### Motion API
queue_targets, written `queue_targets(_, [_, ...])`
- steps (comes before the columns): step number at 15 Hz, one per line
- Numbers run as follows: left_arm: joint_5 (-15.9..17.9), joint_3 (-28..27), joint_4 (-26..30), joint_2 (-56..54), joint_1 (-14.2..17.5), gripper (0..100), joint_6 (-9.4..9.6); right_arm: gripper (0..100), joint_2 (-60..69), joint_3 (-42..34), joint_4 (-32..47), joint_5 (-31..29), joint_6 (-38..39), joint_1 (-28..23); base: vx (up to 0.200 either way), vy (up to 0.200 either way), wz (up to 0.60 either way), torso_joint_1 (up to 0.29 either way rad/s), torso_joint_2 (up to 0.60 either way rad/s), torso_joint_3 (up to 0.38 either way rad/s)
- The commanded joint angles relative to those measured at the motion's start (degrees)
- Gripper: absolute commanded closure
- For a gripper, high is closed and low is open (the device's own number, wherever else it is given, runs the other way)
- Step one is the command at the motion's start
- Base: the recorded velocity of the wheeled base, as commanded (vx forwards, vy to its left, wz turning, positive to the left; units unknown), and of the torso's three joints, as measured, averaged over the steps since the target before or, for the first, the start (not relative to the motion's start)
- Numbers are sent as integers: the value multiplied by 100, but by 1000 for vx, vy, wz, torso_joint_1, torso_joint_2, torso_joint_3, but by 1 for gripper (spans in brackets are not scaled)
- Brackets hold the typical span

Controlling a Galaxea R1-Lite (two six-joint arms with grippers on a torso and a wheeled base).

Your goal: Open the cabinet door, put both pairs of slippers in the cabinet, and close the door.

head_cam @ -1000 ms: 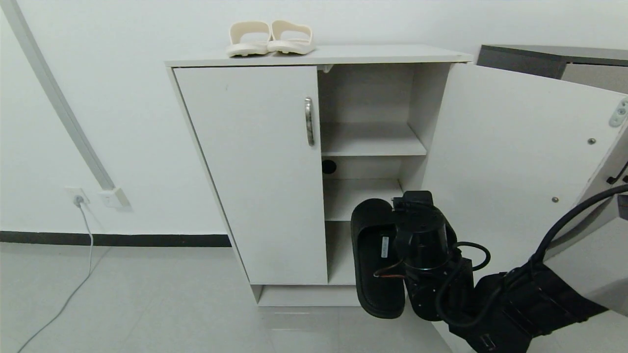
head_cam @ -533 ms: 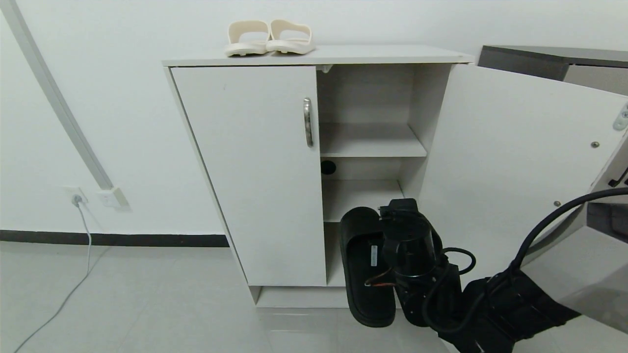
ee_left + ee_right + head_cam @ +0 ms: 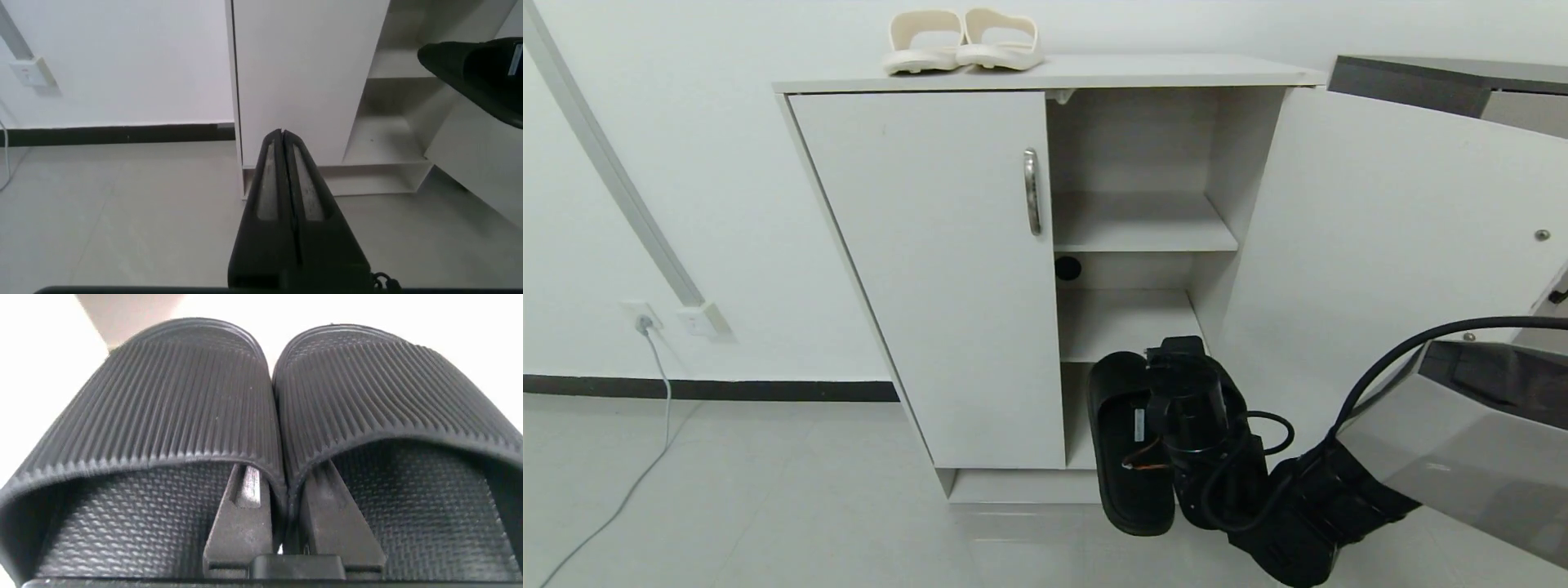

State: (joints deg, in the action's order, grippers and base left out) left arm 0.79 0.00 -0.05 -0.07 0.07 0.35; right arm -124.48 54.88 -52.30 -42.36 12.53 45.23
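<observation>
Two black slippers (image 3: 188, 425), two cream slippers (image 3: 964, 41), one cabinet (image 3: 1143, 72), two doors (image 3: 931, 278), one handle (image 3: 1032, 192).

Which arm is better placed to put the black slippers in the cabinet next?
Right: the right claw grips the black slippers before the open shelves; the left claw is shut, empty, facing the closed door.

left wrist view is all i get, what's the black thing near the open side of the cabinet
Observer: That's the black slippers, both of the pair pinched together by the right claw, which reaches in under the two straps.
Operator: ok and the other pair
Observer: The cream slippers lie side by side on the cabinet top, above the shut left door.
</observation>
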Motion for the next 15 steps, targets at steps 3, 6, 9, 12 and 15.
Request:
queue_targets(3, [0,0,-4,7,1,100,0,100,-68,14,0,9,-14,-5,0,0,0,1,1,-188])
queue_targets(6, [0,0,-4,7,1,100,0,100,-103,40,0,0,-23,-5,0,0,0,4,4,-196])
queue_targets(9, [0,0,-4,7,1,100,0,100,-85,31,-26,-18,-32,-5,0,0,0,2,2,-198])
queue_targets(12, [0,0,-4,7,1,100,-9,100,20,-311,-756,-26,-427,30,0,0,0,1,6,-115])
queue_targets(15, [0,0,-4,7,1,100,-9,100,11,-786,-2206,-35,-1332,-5,0,0,0,0,0,0])
